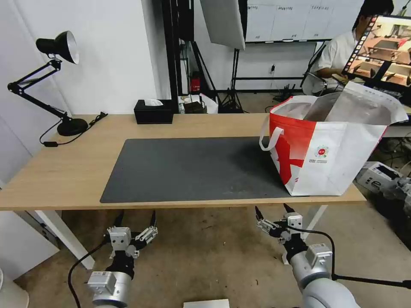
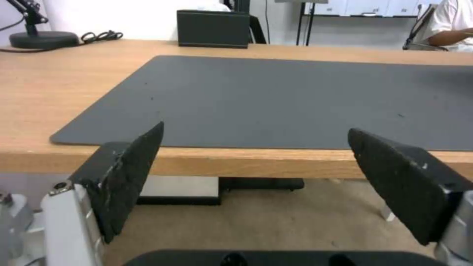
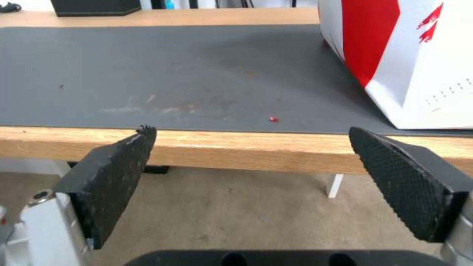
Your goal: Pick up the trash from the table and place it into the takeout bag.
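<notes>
The takeout bag, white with a red pattern and silver lining, stands open on the right end of the table, partly on the dark grey mat. Its lower corner is close in the right wrist view. The trash is out of view; the inside of the bag is hidden. A tiny red speck lies on the mat near the front edge. My left gripper and right gripper hang open and empty, just in front of the table's front edge.
A black tissue box sits at the back edge of the table, and a black desk lamp with its cord stands at the back left. White table legs flank my arms. A box lies on the floor beyond the bag.
</notes>
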